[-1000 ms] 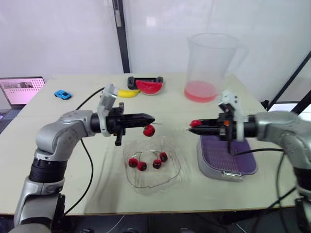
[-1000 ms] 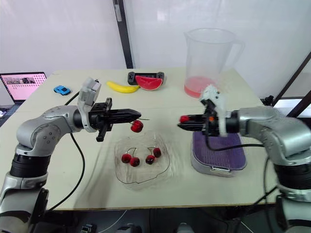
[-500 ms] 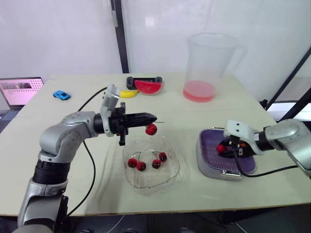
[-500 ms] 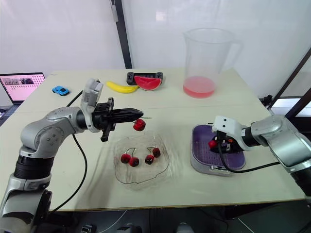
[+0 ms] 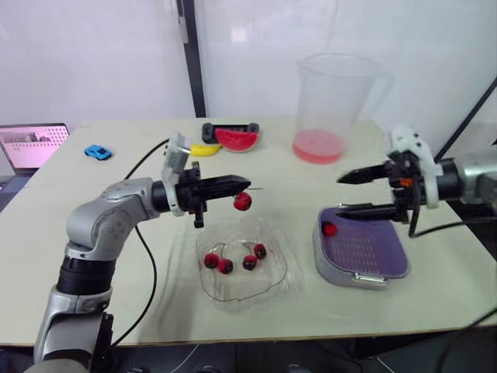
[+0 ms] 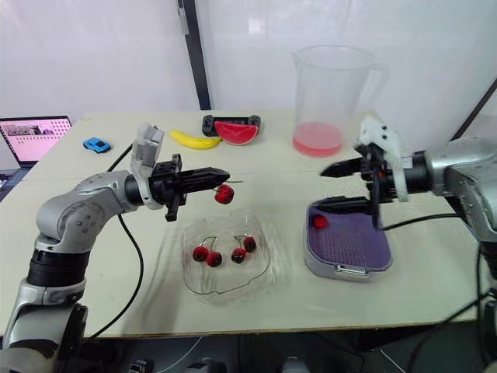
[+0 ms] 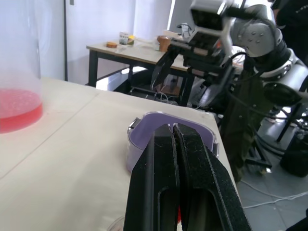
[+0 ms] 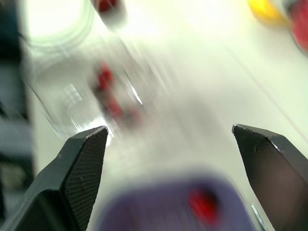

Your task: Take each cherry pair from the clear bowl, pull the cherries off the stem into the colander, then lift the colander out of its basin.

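The right end effector (image 5: 340, 194) has lifted out of the purple colander (image 5: 369, 250) since half a second ago, leaving one loose cherry (image 5: 330, 228) in the colander's upper-left corner. It now hangs above the colander at the right of the frame, fingers spread wide, forearm level and pointing toward the centre. The left arm is bent at the elbow, forearm level, its end effector (image 5: 245, 185) with fingers pressed together on a stem (image 5: 253, 187); a hanging cherry (image 5: 242, 201) dangles above the clear bowl (image 5: 237, 289). Two cherry pairs (image 5: 219, 263) lie in that bowl at centre on the bench (image 5: 147, 299).
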`<state>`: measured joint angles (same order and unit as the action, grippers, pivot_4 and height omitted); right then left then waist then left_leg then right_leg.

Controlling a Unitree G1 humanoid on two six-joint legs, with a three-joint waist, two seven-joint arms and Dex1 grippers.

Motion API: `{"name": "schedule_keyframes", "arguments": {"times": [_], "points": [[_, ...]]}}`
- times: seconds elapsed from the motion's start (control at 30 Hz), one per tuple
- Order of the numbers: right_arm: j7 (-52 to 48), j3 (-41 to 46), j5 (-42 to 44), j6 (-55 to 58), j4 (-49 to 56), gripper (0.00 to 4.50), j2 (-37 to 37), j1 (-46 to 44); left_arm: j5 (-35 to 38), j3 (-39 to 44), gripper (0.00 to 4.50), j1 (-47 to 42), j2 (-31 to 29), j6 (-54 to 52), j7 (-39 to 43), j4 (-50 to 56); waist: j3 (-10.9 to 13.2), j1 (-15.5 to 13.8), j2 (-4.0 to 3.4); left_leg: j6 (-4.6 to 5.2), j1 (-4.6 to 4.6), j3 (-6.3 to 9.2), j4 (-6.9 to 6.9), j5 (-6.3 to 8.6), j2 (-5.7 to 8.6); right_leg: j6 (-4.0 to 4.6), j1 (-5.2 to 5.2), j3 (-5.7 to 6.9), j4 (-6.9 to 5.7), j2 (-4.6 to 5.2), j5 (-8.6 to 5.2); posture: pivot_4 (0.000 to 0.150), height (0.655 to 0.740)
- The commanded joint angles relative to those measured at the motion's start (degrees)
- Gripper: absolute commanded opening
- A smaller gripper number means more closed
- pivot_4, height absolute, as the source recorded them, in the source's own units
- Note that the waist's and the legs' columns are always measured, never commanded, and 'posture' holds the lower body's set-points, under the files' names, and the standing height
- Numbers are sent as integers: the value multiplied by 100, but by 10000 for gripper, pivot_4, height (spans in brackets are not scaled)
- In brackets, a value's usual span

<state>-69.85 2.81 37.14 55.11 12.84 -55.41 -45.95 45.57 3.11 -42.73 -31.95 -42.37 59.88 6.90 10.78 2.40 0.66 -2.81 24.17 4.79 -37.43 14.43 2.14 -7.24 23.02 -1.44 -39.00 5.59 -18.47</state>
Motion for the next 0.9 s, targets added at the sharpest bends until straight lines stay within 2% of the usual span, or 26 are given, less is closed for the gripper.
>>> {"name": "schedule_keyframes", "arguments": {"times": [0.03, 0.27, 0.53, 0.57, 0.6, 0.7, 0.9], "points": [[802, -216, 132, 151, 532, 44558, 737, -92, 84, 115, 0, -69, -42, -4, -10, 149, 0, -2, -1, -2, 0, 0, 0, -1, 0, 0, 1, 0, -1, 1, 0, 1500, 7400], [1930, -622, -18, 95, 716, 44558, 2062, -140, 164, 143, 0, 5, -18, -76, -108, 270, 0, -38, 0, -23, 19, 7, -26, -13, 2, 0, 5, 5, -5, 5, 0, 1500, 7400], [2454, -885, 6, 138, 909, 44558, 2661, -102, 181, 161, 0, 43, -69, -69, -131, 322, 0, -14, 0, -22, 19, 9, -27, -13, 5, 0, 6, 7, -9, 3, 0, 1500, 7400], [2487, -897, 3, 140, 924, 38523, 2692, -101, 189, 163, 0, 34, -78, -73, -122, 324, 0, -9, 0, -22, 19, 10, -27, -13, 5, 0, 7, 6, -10, 2, 0, 1500, 7400], [2512, -905, -12, 128, 928, 35624, 2708, -102, 198, 162, 0, 30, -85, -76, -113, 326, 0, -4, 0, -22, 19, 10, -27, -12, 5, 0, 7, 7, -10, 2, 0, 1500, 7400], [2544, -911, -45, 102, 926, 22395, 2708, -105, 209, 140, 0, 33, -90, -73, -101, 331, 0, -3, 0, -22, 19, 9, -27, -12, 5, 0, 7, 7, -10, 2, 0, 1500, 7400], [2534, -879, 52, 168, 994, 22395, 2683, -93, 192, 112, 0, 43, -65, -43, -105, 337, 0, 2, 0, -20, 19, 9, -27, -12, 5, 0, 8, 6, -10, 2, 0, 1500, 7400]]}}
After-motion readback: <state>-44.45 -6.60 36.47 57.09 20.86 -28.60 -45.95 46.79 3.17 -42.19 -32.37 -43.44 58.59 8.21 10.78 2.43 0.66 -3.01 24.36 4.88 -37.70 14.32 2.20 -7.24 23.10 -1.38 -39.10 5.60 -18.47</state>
